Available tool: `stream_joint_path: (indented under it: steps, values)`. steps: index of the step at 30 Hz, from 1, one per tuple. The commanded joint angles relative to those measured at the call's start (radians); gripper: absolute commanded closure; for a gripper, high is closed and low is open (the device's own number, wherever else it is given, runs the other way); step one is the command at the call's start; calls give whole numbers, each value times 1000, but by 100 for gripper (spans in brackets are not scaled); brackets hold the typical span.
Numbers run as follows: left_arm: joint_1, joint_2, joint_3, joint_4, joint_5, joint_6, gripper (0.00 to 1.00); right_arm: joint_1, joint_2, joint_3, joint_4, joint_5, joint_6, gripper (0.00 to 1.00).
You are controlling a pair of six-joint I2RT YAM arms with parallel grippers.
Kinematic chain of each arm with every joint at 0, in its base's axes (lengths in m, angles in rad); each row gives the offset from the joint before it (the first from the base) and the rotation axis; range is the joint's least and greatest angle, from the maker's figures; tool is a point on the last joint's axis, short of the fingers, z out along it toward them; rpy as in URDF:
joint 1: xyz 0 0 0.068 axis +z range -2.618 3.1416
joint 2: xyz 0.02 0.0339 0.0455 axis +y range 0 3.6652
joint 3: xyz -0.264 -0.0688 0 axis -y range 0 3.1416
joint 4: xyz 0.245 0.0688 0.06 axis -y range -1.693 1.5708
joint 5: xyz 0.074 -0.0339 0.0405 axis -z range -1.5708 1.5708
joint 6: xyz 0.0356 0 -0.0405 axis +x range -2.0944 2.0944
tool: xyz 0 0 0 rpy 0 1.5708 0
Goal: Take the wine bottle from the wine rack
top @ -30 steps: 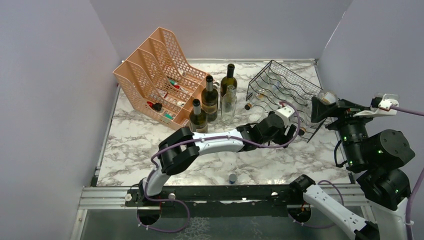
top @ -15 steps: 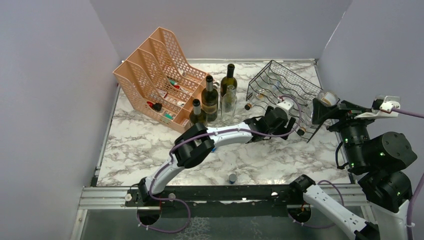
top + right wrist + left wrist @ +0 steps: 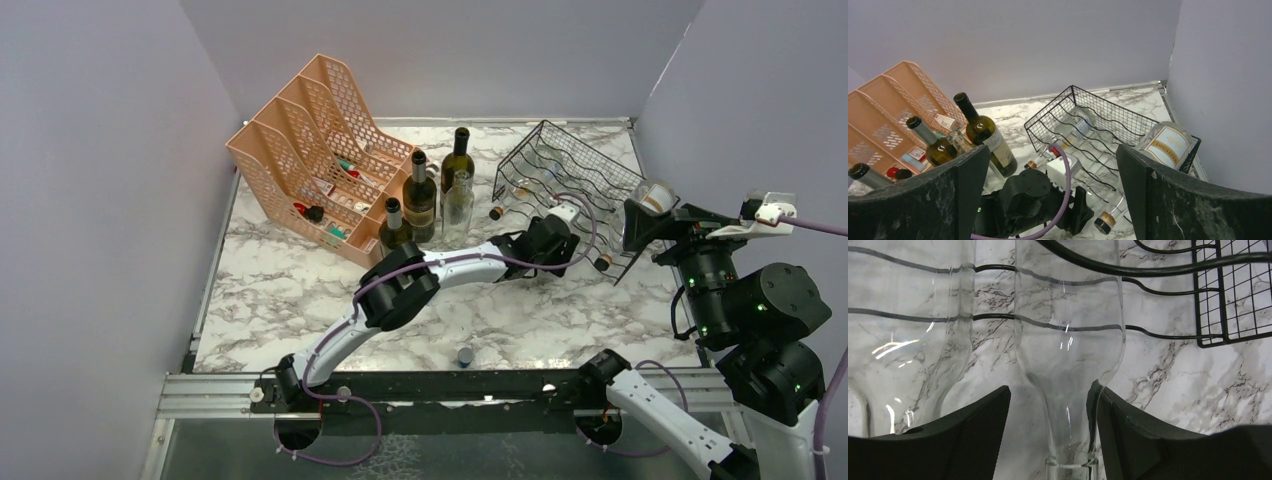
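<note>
The black wire wine rack [image 3: 575, 165] stands at the back right of the table and holds several lying bottles; it also shows in the right wrist view [image 3: 1098, 117]. My left gripper [image 3: 1050, 395] is open at the rack's front. Its black fingers [image 3: 973, 440] stand on either side of the neck of a clear wine bottle [image 3: 1068, 340], and the right finger lies against the bottle's shoulder. A second clear bottle [image 3: 903, 355] lies to its left. My right gripper [image 3: 1052, 150] is wide open and empty, held high by the rack's right end [image 3: 640, 218].
A peach mesh file organizer [image 3: 310, 150] stands at the back left. Several upright bottles [image 3: 420, 195] stand between it and the rack. A labelled bottle [image 3: 1165, 145] lies on the rack's right end. A small cap [image 3: 464, 354] lies near the front edge. Walls close in at the back, left and right.
My left arm has lowered its gripper at the rack's front and around the clear bottle's neck. The right arm has barely moved.
</note>
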Motion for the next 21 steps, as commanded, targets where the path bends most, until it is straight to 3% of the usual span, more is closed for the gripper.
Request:
stream_joint_path:
  steps: [1,6,12,21]
  values:
    - [7,59,90,11,39,-1,34,4,-14,11,-18,-1,-8,0]
    - [15,98,133,4,74,1,37,4,-18,22,-29,2,-8,0]
    - [25,88,144,-25,87,6,53,4,-21,27,-34,5,-6,0]
    - [22,-88,62,-117,58,24,77,4,-12,21,-27,-16,8,0]
